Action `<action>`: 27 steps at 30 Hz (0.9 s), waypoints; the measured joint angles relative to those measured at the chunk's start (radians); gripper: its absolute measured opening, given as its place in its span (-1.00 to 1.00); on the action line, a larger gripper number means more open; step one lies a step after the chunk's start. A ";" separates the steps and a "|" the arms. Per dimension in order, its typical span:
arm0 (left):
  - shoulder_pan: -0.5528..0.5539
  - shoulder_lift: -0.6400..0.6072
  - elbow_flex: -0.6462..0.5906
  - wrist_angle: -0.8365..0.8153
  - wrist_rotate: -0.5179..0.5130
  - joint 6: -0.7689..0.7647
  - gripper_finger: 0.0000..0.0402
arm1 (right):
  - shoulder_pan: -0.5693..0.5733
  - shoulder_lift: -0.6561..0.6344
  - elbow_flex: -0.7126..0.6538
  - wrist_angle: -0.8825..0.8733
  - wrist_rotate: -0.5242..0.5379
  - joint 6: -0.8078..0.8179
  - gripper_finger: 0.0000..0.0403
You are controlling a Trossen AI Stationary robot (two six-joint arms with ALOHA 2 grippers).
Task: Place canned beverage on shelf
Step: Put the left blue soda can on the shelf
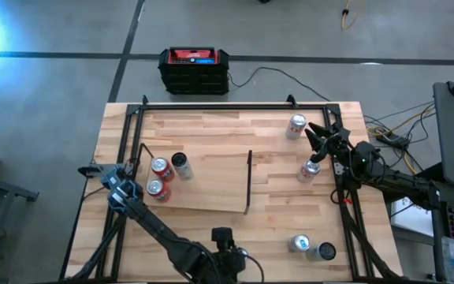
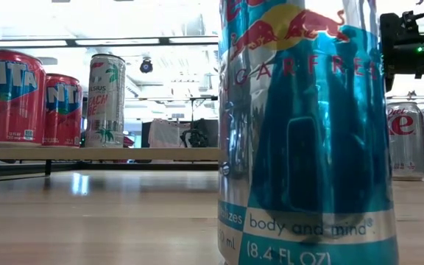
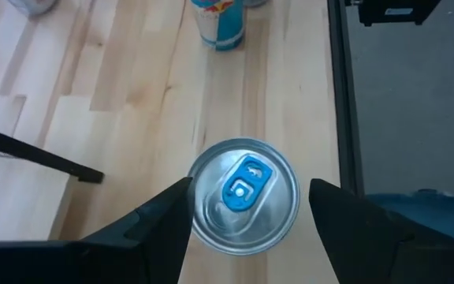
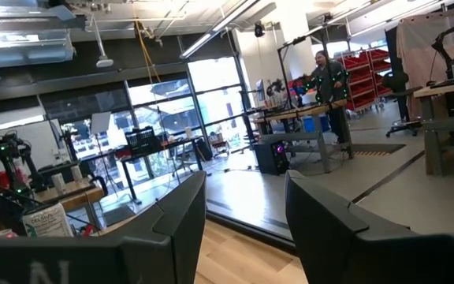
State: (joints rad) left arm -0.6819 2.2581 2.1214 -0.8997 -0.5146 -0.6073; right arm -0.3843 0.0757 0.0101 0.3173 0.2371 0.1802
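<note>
Operator, your left gripper (image 3: 251,186) is hanging directly over a silver beverage can (image 3: 244,197) with a blue tab, the pincer sitting close on either side of the can's top. I cannot tell whether it is pressing on the can or only flanking it.

The can (image 1: 310,170) is standing on the desk (image 1: 211,126) near its bottom edge in the high view, about midway along that edge and apart from the shelf (image 1: 211,189).

The shelf is lying toward the desk's left edge. It is carrying two red cans (image 1: 159,178) and a pale can (image 1: 180,164).

Your right gripper (image 4: 244,180) is waiting, pointing level into the room. Its jaws are standing somewhat apart and holding nothing.

A blue-and-silver can (image 2: 308,132) is standing just in front of the low camera.
</note>
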 joint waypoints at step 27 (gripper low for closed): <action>0.010 0.000 0.020 0.001 0.027 -0.004 0.37 | 0.000 0.000 0.000 0.000 0.000 0.000 -0.22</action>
State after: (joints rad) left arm -0.6717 2.2581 2.1410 -0.8987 -0.4873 -0.6113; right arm -0.3843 0.0757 0.0099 0.3173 0.2369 0.1802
